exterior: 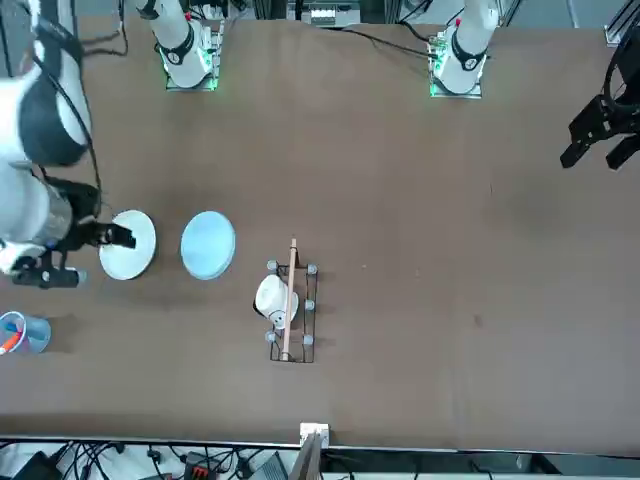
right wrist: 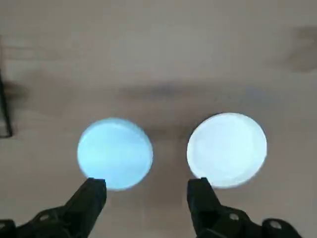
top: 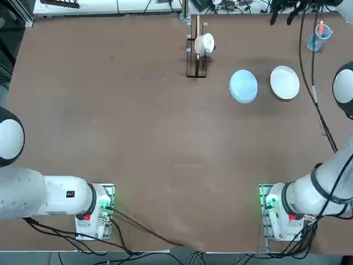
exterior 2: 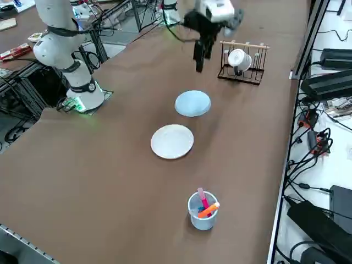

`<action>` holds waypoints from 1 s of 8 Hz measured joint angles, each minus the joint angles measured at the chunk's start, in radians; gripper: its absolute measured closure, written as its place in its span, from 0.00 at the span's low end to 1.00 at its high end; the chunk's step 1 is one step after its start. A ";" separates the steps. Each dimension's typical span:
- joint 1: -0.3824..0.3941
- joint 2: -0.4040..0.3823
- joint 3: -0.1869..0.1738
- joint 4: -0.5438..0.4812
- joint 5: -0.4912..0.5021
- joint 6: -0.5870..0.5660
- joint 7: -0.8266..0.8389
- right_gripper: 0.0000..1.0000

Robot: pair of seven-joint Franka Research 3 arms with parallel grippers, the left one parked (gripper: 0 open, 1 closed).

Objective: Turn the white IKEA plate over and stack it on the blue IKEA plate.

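Two plates lie flat on the brown counter (top: 138, 138), side by side with a narrow gap of bare surface between them and no contact. The white IKEA plate (top: 284, 83) is small, round and plain, with a low raised rim; in the right side view its surface reads as slightly cream-toned. The blue IKEA plate (top: 243, 86) is pale sky-blue, round, and matches the white one in size. Both sit in the far right part of the counter as seen from overhead, the white plate nearer the right edge and the blue plate between it and the rack.

One wooden-topped wire rack (top: 196, 55) stands farther along the far edge, well apart from the plates, and carries one small white cup-shaped item (top: 206, 43). One clear blue tumbler (exterior 2: 203, 210) stands near the corner beyond the white plate and holds a few coloured markers.

One right gripper (right wrist: 147, 192) hangs in the air above the counter, touching nothing. Its two dark fingers (right wrist: 89, 196) stand spread wide apart and hold no object. In the wrist view, one finger lines up with the edge of the blue plate and the other with the edge of the white plate.
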 joint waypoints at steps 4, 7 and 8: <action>-0.028 -0.063 -0.004 -0.480 -0.011 0.431 0.000 0.00; -0.088 -0.004 -0.006 -0.537 -0.019 0.507 -0.053 0.00; -0.092 0.031 -0.006 -0.538 -0.019 0.532 -0.059 0.00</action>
